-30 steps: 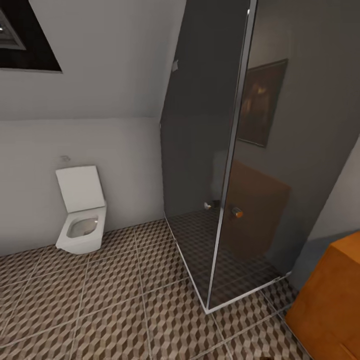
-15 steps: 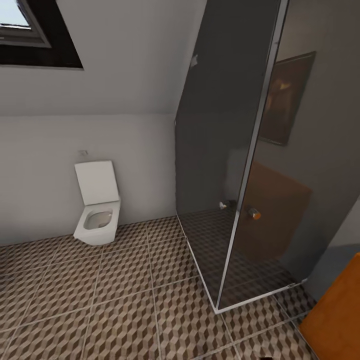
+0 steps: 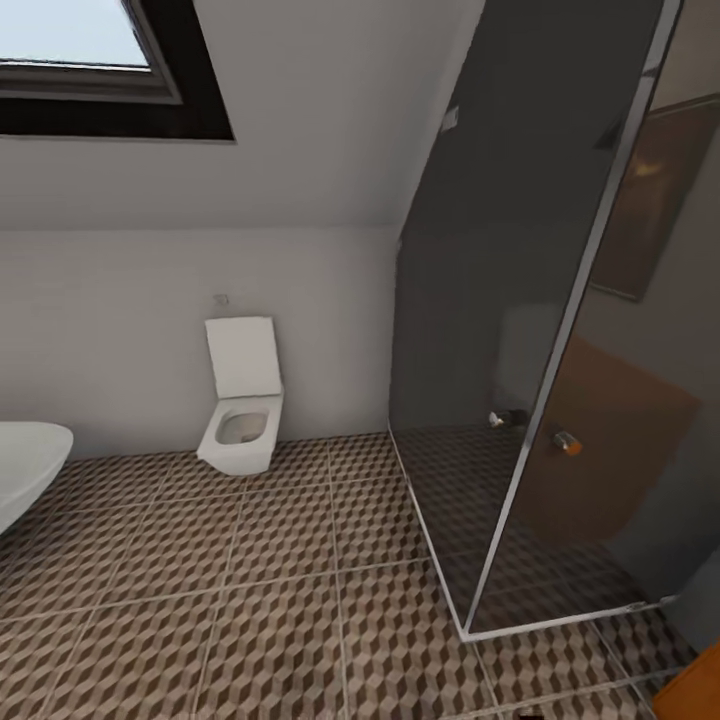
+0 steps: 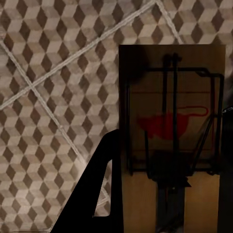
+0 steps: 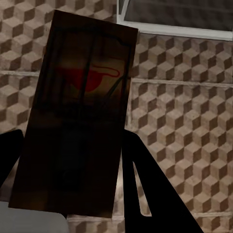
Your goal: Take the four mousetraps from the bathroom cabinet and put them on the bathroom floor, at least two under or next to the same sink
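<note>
While each mousetrap (image 4: pixel 172 141) (image 5: pixel 80 116) sits between dark fingers (image 4: pixel 92 194) (image 5: pixel 145 194), tiled floor (image 3: pixel 250 600) (cube-patterned) below.

You have 2 small flat tan wooden mousetraps, each with a dark wire bar and a red mark: 1 mousetrap (image 4: pixel 172 141) between the left gripper's black fingers, and 1 second mousetrap (image 5: pixel 77 116) between the right gripper's. From the head view you can count 1 white square-edged toilet (image 3: pixel 242 400) at the pale wall, 1 white rounded bathtub (image 3: pixel 25 470) at the left edge, 1 dark glass shower enclosure (image 3: pixel 520 330) with 2 chrome knobs (image 3: pixel 566 441), 1 dark-framed skylight window (image 3: pixel 100 70), and 1 cube-patterned tile floor (image 3: pixel 250 580).
</note>
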`<state>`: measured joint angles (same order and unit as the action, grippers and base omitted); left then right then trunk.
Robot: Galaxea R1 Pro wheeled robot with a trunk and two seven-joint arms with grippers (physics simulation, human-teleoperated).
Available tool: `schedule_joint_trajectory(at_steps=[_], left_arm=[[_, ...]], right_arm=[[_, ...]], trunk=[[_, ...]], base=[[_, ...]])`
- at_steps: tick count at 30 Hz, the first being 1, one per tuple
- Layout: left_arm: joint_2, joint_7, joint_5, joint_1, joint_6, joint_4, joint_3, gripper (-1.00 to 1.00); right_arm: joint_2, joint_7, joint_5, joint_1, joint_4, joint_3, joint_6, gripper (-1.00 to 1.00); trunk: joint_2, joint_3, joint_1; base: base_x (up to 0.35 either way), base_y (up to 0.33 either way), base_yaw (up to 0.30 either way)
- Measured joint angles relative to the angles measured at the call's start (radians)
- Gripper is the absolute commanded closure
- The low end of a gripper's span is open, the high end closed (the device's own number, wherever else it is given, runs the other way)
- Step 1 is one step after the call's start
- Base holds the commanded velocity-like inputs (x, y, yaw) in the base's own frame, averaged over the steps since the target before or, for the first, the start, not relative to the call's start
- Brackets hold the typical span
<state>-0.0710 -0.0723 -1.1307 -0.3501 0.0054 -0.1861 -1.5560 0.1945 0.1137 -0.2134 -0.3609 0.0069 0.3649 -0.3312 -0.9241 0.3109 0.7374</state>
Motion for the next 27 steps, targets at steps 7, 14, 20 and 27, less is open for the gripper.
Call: schedule_joint_trajectory(at_steps=[7, 14, 20, 27], left_arm=[[-0.003, 0.0, -0.001, 0.0, 0.0, 0.003, 0.001, 1.0], [-0.022, -0.004, -0.139, 0.0, 0.0, 0.014, 0.065, 1.0], [-0.03, -0.006, -0.358, 0.0, -0.001, 0.111, 0.132, 1.0], [-0.024, -0.007, -0.406, -0.001, -0.003, 0.136, 0.141, 1.0]], right_arm=[[0.0, 0.0, 0.0, 0.0, 0.0, 0.0, 0.0, 1.0], [0.0, -0.033, -0.006, 0.0, -0.001, 0.0, -0.001, 1.0], [-0.007, -0.119, -0.009, 0.0, -0.001, -0.003, 0.004, 1.0], [-0.061, -0.134, -0.011, 0.0, 0.0, -0.004, 0.036, 1.0]], trunk=[[0.0, 0.0, 0.0], [0.0, 0.0, 0.0], [0.0, 0.0, 0.0], [0.0, 0.0, 0.0]], base=[[0.0, 0.0, 0.287], [0.0, 0.0, 0.286], [0.0, 0.0, 0.125], [0.001, 0.0, 0.006]])
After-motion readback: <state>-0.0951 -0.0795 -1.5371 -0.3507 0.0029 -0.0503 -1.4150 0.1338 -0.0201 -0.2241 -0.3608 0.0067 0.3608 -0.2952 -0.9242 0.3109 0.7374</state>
